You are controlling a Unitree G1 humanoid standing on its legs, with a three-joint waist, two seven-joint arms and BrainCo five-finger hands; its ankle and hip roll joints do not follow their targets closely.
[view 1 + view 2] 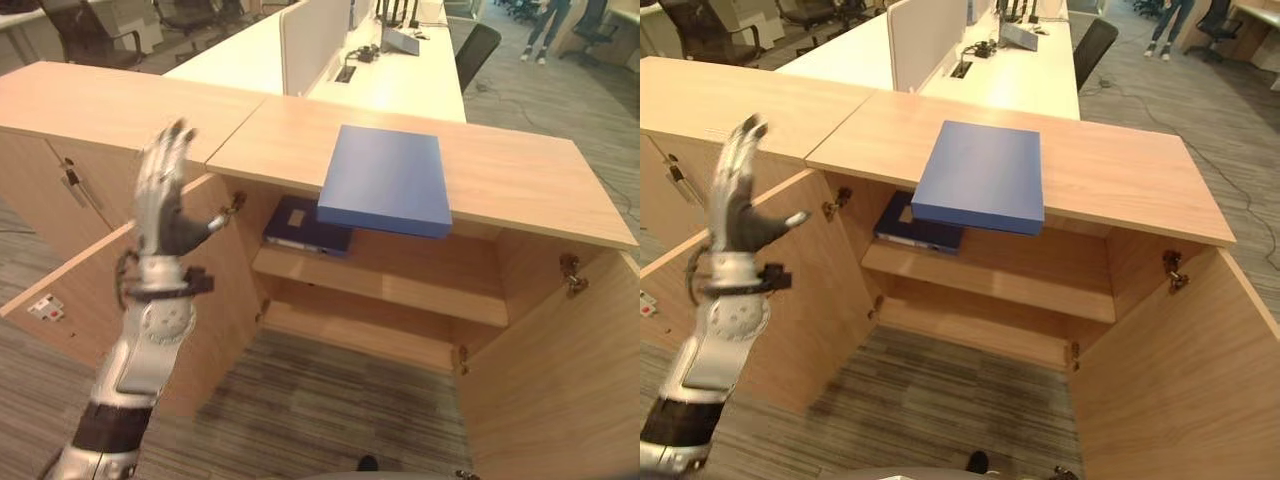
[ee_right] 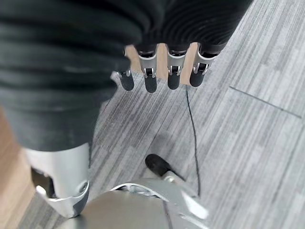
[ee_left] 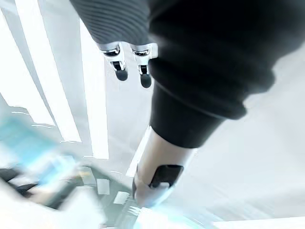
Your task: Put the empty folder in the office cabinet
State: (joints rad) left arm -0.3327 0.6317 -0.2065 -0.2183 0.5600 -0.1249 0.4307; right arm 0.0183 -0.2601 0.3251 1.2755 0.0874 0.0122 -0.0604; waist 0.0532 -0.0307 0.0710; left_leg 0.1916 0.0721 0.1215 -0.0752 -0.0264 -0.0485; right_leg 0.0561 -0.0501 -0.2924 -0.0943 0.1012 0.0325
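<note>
The left hand (image 1: 168, 205) is raised with fingers spread, holding nothing — I'd reach right for the blue folder (image 1: 388, 178) overhanging the cabinet (image 1: 520, 180) top, then grip its near edge squarely.

Your left hand (image 1: 740, 215) is raised in front of the open left cabinet door (image 1: 810, 290), fingers (image 1: 735, 160) straight, holding nothing. Blue folder (image 1: 980, 175) lies flat on the cabinet top (image 1: 1120, 175) — front edge overhanging. A dark binder (image 1: 915, 230) sits on the upper shelf (image 1: 1010, 280) below.
</note>
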